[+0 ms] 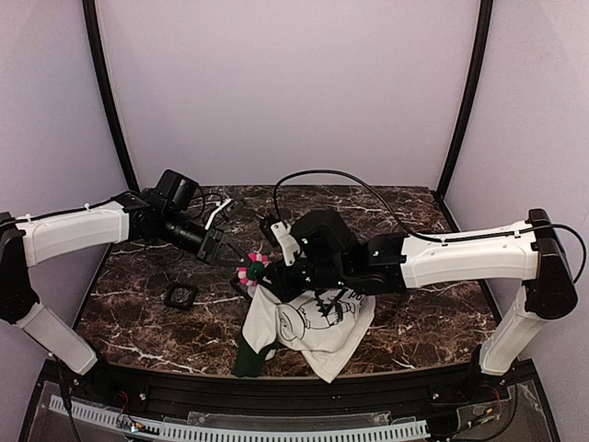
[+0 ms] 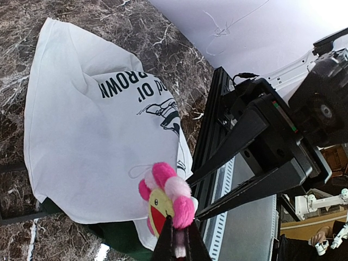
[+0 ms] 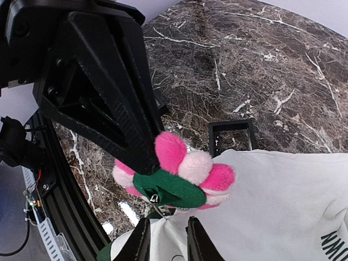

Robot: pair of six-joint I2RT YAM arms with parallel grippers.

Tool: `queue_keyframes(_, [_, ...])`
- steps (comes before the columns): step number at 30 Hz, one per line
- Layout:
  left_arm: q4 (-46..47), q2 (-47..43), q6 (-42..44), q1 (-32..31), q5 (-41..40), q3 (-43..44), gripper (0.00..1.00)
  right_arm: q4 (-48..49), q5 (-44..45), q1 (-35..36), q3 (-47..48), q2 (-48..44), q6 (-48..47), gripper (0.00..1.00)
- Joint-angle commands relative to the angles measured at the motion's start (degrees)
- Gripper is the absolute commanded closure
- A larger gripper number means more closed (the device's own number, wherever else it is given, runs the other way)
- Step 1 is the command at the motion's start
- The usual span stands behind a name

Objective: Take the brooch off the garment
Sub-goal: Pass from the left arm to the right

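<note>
The brooch [image 1: 251,269], a pink-and-white plush flower with a yellow face, is pinched in my shut left gripper [image 1: 237,262]. In the left wrist view the brooch [image 2: 166,198] sits at the tips of my left gripper [image 2: 176,239], against the garment's lower right edge. The garment [image 1: 317,322], a white T-shirt with a black print and green trim, hangs bunched from my right gripper [image 1: 279,281]. In the right wrist view the brooch's [image 3: 179,174] green back and metal clasp touch the garment [image 3: 261,206], and my right gripper [image 3: 166,239] is closed on the cloth just below.
A small black square frame [image 1: 180,295] lies on the marble table [image 1: 433,313] left of the shirt, and it also shows in the right wrist view [image 3: 231,136]. The table's black front rail [image 1: 294,391] runs below the hanging shirt. Purple walls enclose the back and sides.
</note>
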Motion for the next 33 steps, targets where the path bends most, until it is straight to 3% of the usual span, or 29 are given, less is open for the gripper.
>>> queue_keyframes(1, [0.3,-0.1,-0.3,0.2,-0.2,-0.2,0.99,0.6,1.3,0.8,2.1,1.2,0.1,0.79])
queue_keyframes(13, [0.5,-0.3,-0.5,0.3,0.0,-0.3,0.99,1.2,1.4,1.1,3.1,3.2,0.2,0.88])
queue_keyframes(21, [0.7,-0.2,-0.6,0.3,0.3,-0.4,0.99,1.9,3.0,1.2,3.2,3.8,1.3,1.00])
queue_keyframes(31, [-0.4,0.4,0.2,0.2,-1.7,0.0,0.99,2.2,6.7,1.1,2.7,2.7,3.3,1.00])
queue_keyframes(33, [-0.6,0.4,0.2,0.2,-2.0,0.0,0.94,2.0,8.1,1.1,2.5,2.1,4.1,1.00])
